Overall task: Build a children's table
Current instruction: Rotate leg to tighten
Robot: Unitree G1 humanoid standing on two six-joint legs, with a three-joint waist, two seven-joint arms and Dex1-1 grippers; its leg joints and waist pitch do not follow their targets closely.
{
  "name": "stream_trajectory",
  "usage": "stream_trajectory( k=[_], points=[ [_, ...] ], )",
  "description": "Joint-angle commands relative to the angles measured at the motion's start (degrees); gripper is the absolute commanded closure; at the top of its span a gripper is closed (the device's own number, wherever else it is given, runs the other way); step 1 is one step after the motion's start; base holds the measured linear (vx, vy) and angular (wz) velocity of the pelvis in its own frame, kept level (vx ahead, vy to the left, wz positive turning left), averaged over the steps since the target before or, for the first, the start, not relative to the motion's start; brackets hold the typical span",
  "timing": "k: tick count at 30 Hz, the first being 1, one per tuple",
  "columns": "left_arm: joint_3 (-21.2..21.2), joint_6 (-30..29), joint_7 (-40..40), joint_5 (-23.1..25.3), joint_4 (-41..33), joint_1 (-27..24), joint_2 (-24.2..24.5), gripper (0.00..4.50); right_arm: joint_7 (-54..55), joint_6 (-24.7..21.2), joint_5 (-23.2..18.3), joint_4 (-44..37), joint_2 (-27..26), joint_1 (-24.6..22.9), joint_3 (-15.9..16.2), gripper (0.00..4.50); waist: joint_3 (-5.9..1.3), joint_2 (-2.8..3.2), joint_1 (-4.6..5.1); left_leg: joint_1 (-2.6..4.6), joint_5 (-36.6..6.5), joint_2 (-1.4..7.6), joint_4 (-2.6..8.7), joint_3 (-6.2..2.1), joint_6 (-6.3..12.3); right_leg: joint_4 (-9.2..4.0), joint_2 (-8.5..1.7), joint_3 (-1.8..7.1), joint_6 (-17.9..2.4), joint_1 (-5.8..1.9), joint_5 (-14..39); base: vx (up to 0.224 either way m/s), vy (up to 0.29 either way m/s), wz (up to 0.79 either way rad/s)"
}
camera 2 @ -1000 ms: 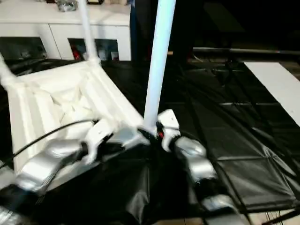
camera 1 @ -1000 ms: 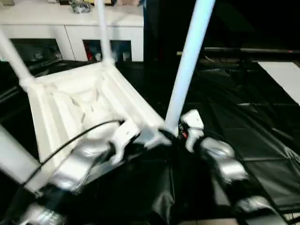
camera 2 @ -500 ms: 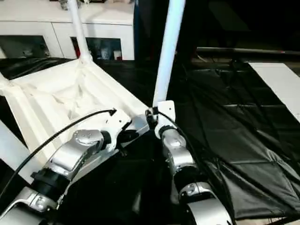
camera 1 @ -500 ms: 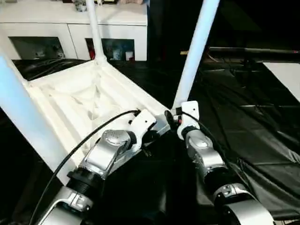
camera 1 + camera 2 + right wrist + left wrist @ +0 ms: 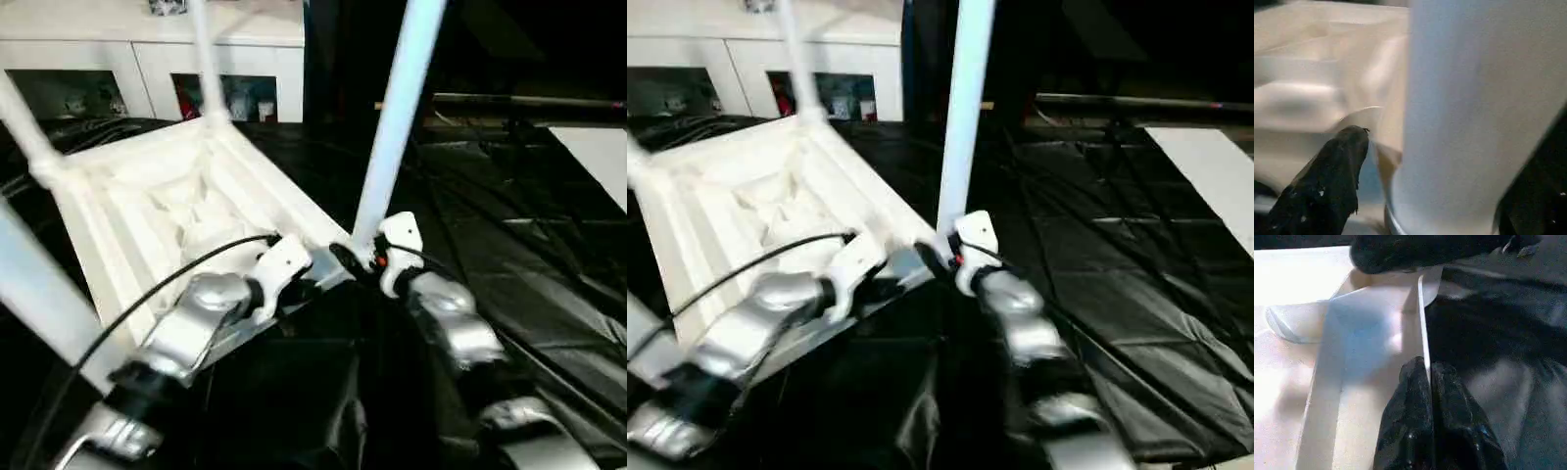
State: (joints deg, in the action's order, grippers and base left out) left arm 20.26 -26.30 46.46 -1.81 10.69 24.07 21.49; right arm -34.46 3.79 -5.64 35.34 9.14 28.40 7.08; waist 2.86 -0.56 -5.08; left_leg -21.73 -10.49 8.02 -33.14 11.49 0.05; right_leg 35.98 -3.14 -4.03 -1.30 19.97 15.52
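The white tabletop [image 5: 167, 206] lies upside down on black sheeting, tilted, with legs standing up from its corners: a back leg [image 5: 204, 59], a left leg [image 5: 24, 127], a near-left leg [image 5: 39, 304] and a near-right leg [image 5: 397, 127]. My left gripper [image 5: 1425, 369] is shut on the tabletop's thin raised rim [image 5: 1421, 323], close to the near-right corner. My right gripper [image 5: 358, 262] is at the foot of the near-right leg [image 5: 1479, 112]. Its jaws stand open on either side of the leg, and one finger [image 5: 1332, 176] is clearly apart from it.
A white cabinet [image 5: 147, 59] with glass doors runs along the back. Wrinkled black sheeting [image 5: 549, 294] covers the floor to the right. A white panel [image 5: 598, 157] lies at the far right, in front of a dark bar [image 5: 529, 100]. A black cable [image 5: 176, 284] runs along my left forearm.
The head views have shifted and tilted. Both grippers stay at the tabletop's near-right corner, the left on the rim and the right at the leg's foot.
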Motion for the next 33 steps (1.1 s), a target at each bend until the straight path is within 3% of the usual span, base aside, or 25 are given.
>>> stream_trajectory(
  k=[1, 2, 3, 4, 8, 9, 10, 14, 21, 27, 33],
  points=[
    [5.3, 1.3, 7.1, 0.9, 0.8, -4.2, 3.9, 4.50, -10.4, -0.9, -1.9, -5.3, 3.6, -2.9, 3.0, 0.58, -2.91, -0.10, 0.12, 1.03, -4.6, 6.62, 3.37, -3.16, 6.58, -4.08, -6.98, 3.97, -11.5, -1.17, -5.6, 0.000, 0.000, 0.00],
    [5.3, 2.1, 8.5, 0.5, -0.1, -4.7, 5.0, 4.50, -12.8, -1.0, -2.3, -6.5, 4.8, -3.6, 3.5, 0.58, -3.05, -0.22, 0.19, 0.92, -4.1, 6.76, 3.31, -3.20, 6.97, -3.72, -6.90, 3.97, -11.2, -1.38, -7.4, 0.000, 0.000, 0.00],
    [5.3, 2.6, 9.3, 0.3, -0.5, -5.0, 5.6, 4.50, -14.2, -1.1, -2.5, -7.2, 5.4, -4.1, 3.8, 0.58, -3.02, -0.15, 0.24, 1.14, -4.2, 6.75, 3.28, -3.09, 7.19, -3.68, -6.78, 3.95, -11.6, -1.07, -8.0, 0.000, 0.000, 0.00],
    [5.0, 3.6, 10.8, -0.4, -1.2, -5.6, 6.5, 4.50, -16.6, -1.6, -3.2, -8.5, 6.5, -4.8, 4.2, 0.58, -2.85, 0.21, 0.37, 1.17, -5.2, 6.66, 3.40, -3.05, 6.75, -3.89, -6.84, 3.99, -12.6, -0.93, -6.5, 0.000, 0.000, 0.00],
    [3.3, 6.1, 16.5, -3.1, -4.6, -7.8, 10.8, 4.50, -27.2, -4.1, -5.6, -14.0, 12.1, -7.9, 6.6, 0.58, -2.76, 0.04, 0.32, 1.04, -8.2, 6.96, 3.69, -3.32, 5.74, -4.11, -6.79, 3.91, -12.2, -1.36, -2.9, 0.000, 0.000, 0.00],
    [3.2, 6.1, 16.8, -3.1, -4.9, -7.9, 11.3, 4.50, -28.3, -4.4, -5.7, -14.4, 12.7, -8.1, 6.8, 0.58, -2.64, 0.37, 0.26, 1.38, -9.1, 6.91, 3.74, -3.17, 5.27, -4.25, -6.74, 4.00, -12.5, -0.96, -1.8, 0.000, 0.000, 0.00],
    [3.0, 6.1, 18.1, -3.4, -5.5, -8.0, 12.4, 4.50, -29.9, -4.2, -5.6, -14.4, 13.4, -8.2, 7.2, 0.58, -2.54, 0.27, 0.43, 1.22, -10.4, 6.86, 3.92, -3.23, 4.07, -4.46, -6.93, 4.02, -13.1, -1.05, 0.7, 0.000, 0.000, 0.00],
    [2.5, 6.3, 20.0, -4.9, -6.1, -8.1, 13.6, 4.50, -31.4, -3.1, -5.2, -14.1, 14.2, -8.0, 7.9, 0.58, -2.61, 0.24, 0.44, 1.43, -11.3, 6.81, 3.97, -3.15, 2.08, -4.53, -7.00, 4.16, -13.4, -0.96, 2.7, 0.000, 0.000, 0.00],
    [1.9, 7.3, 20.7, -4.3, -5.0, -7.7, 14.1, 4.50, -32.0, -3.3, -5.8, -11.7, 12.8, -6.2, 7.1, 0.73, -2.99, 0.21, 0.33, 1.23, -6.8, 6.53, 3.32, -3.04, 4.14, -3.76, -7.00, 4.00, -14.3, -1.22, -5.1, 0.000, 0.000, 0.00],
    [2.0, 7.3, 20.7, -4.4, -4.7, -7.5, 13.9, 4.50, -32.7, -2.8, -5.9, -10.7, 12.3, -5.9, 6.8, 1.06, -2.93, 0.32, 0.29, 1.38, -7.6, 6.72, 3.40, -3.10, 3.81, -3.74, -6.90, 3.93, -14.5, -1.15, -3.4, 0.000, 0.000, 0.00],
    [2.1, 7.4, 20.9, -4.2, -4.5, -7.5, 13.7, 4.50, -33.2, -2.4, -5.7, -10.0, 12.4, -5.9, 6.8, 1.70, -3.00, 0.23, 0.28, 1.32, -7.3, 6.58, 3.27, -3.05, 3.78, -3.65, -6.94, 3.92, -14.6, -1.25, -3.9, 0.000, 0.000, 0.00]
  ],
)
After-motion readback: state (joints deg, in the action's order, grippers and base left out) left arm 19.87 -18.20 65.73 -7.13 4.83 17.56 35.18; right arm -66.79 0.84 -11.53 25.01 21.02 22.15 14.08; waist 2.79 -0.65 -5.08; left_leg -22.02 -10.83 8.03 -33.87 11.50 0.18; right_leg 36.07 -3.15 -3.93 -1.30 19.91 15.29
